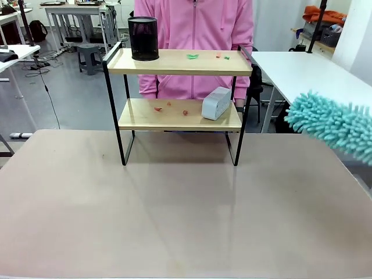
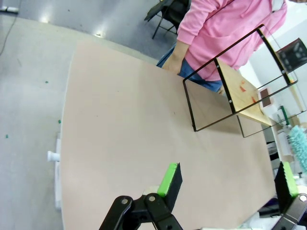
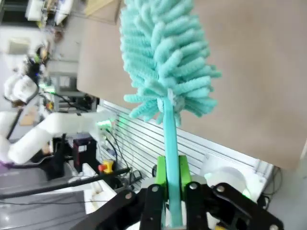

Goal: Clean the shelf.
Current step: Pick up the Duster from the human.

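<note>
The shelf (image 1: 180, 62) stands at the far side of the table, two wooden boards in a black frame. On its top board are a black mesh cup (image 1: 143, 38) and small green and red scraps (image 1: 192, 56). Its lower board carries red scraps (image 1: 158, 108) and a small white box (image 1: 216, 103). A teal fluffy duster (image 1: 334, 125) hangs in the air at the right, clear of the shelf. My right gripper (image 3: 171, 176) is shut on the duster's handle (image 3: 169, 129). My left gripper (image 2: 229, 184) is open above the table, with the shelf (image 2: 240, 91) farther off.
A person in a pink top (image 1: 195, 23) stands right behind the shelf. The beige table (image 1: 174, 203) stretches wide and bare in front of it. Another white table (image 1: 302, 70) stands at the back right.
</note>
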`<state>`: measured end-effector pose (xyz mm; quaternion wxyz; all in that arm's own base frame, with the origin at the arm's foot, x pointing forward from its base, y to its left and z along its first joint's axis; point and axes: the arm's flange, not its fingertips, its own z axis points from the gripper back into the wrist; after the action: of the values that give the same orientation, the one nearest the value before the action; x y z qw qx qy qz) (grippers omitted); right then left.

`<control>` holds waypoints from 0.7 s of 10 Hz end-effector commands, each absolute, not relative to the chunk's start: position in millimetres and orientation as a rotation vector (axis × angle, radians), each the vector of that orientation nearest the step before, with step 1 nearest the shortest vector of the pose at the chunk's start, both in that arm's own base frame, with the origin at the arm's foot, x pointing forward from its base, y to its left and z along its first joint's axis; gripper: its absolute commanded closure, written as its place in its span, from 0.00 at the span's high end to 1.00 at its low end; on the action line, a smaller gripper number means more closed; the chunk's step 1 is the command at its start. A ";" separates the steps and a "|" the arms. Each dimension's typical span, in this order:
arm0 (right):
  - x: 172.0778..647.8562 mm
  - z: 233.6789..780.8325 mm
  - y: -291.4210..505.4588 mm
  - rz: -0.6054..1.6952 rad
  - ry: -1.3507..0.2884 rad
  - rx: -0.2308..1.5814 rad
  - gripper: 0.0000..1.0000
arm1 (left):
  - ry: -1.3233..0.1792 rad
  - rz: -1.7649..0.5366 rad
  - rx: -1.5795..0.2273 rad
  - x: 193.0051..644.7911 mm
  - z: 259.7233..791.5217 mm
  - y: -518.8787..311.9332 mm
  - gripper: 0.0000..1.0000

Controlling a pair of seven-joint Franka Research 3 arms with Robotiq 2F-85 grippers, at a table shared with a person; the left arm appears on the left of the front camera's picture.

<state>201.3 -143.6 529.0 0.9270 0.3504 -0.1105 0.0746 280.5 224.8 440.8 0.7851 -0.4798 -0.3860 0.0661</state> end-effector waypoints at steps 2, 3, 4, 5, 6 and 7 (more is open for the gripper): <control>201.3 529.0 -143.6 0.153 -0.227 0.718 0.00 | -0.859 0.124 -1.040 281.4 439.7 223.5 1.00; 201.3 529.0 -143.6 0.153 -0.227 0.718 0.00 | -0.859 0.124 -1.040 281.4 439.7 223.5 1.00; 201.3 529.0 -143.6 0.153 -0.227 0.718 0.00 | -0.859 0.124 -1.040 281.4 439.7 223.5 1.00; 201.3 529.0 -143.6 0.153 -0.227 0.718 0.00 | -0.859 0.124 -1.040 281.4 439.7 223.5 1.00; 201.3 529.0 -143.6 0.153 -0.227 0.718 0.00 | -0.859 0.124 -1.040 281.4 439.7 223.5 1.00; 201.3 529.0 -143.6 0.153 -0.227 0.718 0.00 | -0.859 0.124 -1.040 281.4 439.7 223.5 1.00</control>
<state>204.0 -142.6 524.9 0.9266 0.3481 -0.1172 0.0806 280.8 224.9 440.2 0.7854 -0.4800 -0.3853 0.0663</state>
